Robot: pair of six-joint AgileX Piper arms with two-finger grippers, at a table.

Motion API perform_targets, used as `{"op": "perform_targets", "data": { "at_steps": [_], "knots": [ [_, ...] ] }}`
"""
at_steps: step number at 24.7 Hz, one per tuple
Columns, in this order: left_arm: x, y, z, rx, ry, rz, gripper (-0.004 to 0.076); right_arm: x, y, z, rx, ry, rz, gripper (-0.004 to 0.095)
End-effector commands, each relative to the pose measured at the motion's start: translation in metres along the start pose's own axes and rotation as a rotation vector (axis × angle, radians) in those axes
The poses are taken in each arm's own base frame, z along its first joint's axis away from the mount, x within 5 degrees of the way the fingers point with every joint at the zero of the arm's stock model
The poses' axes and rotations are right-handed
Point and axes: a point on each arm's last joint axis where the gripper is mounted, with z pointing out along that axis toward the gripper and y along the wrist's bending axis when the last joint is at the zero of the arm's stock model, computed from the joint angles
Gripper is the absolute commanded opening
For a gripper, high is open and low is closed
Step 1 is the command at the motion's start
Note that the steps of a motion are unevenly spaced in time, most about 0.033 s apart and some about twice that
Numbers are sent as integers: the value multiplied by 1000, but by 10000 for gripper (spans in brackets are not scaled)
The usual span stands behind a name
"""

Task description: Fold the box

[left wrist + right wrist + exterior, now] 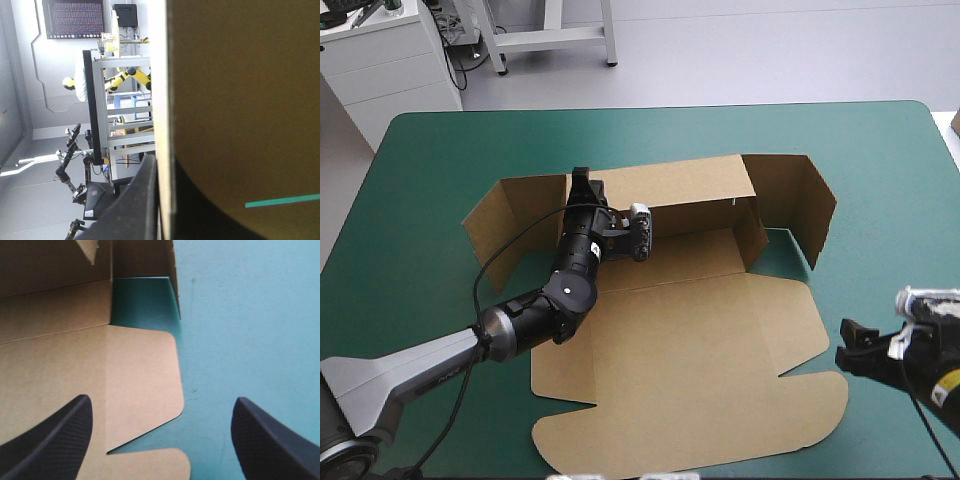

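Held still pinched within left gripper (585, 185), box (690, 190) wall

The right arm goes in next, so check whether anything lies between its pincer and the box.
Nothing visible does. The right pincer stands open right at the rounded flap of the box, and only bare teal-green cover shows beside it.

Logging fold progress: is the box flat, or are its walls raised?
Partly raised: the box has its far walls standing, near panel flat; the left gripper pinches one wall.
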Motion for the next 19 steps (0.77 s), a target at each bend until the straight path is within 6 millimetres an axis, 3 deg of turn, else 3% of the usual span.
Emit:
{"op": "perform_targets", "data": {
  "at_steps": [1,4,10,12,15,19],
  "knots": [
    [-7,11,-7,-35,-62,14,-32,-46,5,6,67,-55,-60,692],
    [-7,11,-7,-35,-62,14,-32,-89,15,20,88,-53,-114,692],
    [-6,11,-7,-37,-59,14,-32,-143,30,43,93,-45,-214,694],
    [-6,11,-7,-37,-59,14,-32,-170,35,61,110,-16,-275,694],
    [-6,11,-7,-37,-59,14,-32,-205,26,91,133,20,-290,696],
    [-7,11,-7,-36,-60,14,-32,-233,7,120,52,47,-214,699]
  ]
}}
